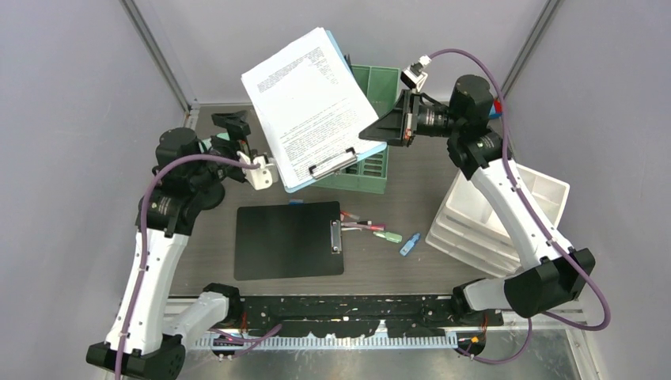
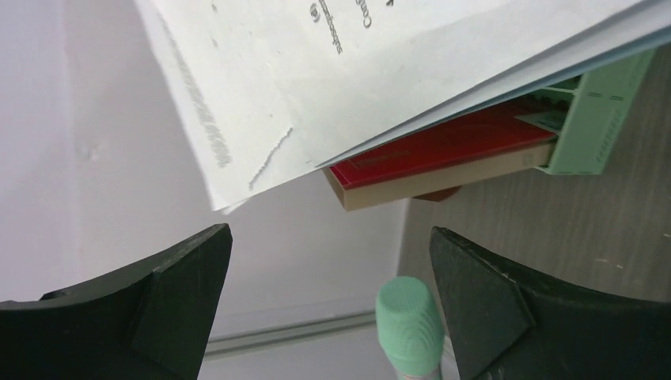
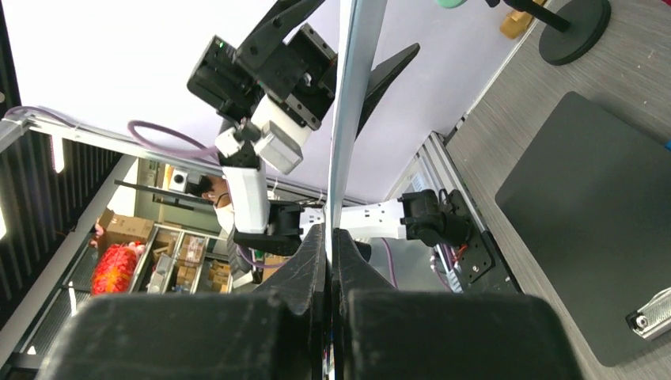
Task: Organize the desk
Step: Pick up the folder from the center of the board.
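Above the wood-grain desk [image 1: 419, 182], my right gripper [image 1: 365, 134] is shut on the right edge of a blue clipboard of printed papers [image 1: 308, 103], holding it tilted in the air. The right wrist view shows the board edge-on [image 3: 352, 79] between the pinched fingers of that gripper [image 3: 331, 233]. My left gripper [image 1: 234, 127] hovers open at the clipboard's left side, just clear of the paper corner [image 2: 237, 174]. In the left wrist view its jaws [image 2: 331, 237] stand wide, with a mint-green cap [image 2: 407, 324] low beside the right finger.
A mint-green file rack [image 1: 378, 83] holding a red book [image 2: 443, 150] stands behind the raised clipboard. A black clipboard [image 1: 285, 241] lies flat mid-desk, with pens [image 1: 364, 228] and a small blue item [image 1: 409, 244] to its right. White stacked drawers [image 1: 490, 214] sit at the right.
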Tool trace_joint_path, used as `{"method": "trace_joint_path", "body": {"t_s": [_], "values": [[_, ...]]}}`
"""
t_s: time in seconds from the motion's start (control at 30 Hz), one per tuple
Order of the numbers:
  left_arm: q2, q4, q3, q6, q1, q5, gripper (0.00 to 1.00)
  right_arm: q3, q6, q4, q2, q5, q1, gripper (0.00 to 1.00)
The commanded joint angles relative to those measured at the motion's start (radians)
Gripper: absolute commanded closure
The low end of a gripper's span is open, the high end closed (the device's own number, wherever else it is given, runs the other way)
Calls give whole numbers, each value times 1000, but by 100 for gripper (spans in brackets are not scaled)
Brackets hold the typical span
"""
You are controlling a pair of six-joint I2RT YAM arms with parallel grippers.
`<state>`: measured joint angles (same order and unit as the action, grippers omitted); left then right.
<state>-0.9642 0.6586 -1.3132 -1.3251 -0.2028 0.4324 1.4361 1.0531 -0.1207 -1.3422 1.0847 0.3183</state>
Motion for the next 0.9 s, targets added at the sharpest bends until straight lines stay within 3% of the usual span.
{"method": "trace_joint_path", "body": {"t_s": [0.0,0.17,0.47,0.63,0.87], "values": [[68,-321,81,-58,-4,121,0,-16,139,215,-6,17,-10,100],[108,-458,176,-89,-3,227,0,-49,176,250,4,24,-10,99],[138,-514,264,-227,-12,446,0,-72,171,233,40,29,-10,100],[133,-506,285,-292,-38,476,3,-80,176,232,45,37,-9,100],[111,-433,277,-440,-142,438,18,-93,182,237,63,45,-10,100]]}}
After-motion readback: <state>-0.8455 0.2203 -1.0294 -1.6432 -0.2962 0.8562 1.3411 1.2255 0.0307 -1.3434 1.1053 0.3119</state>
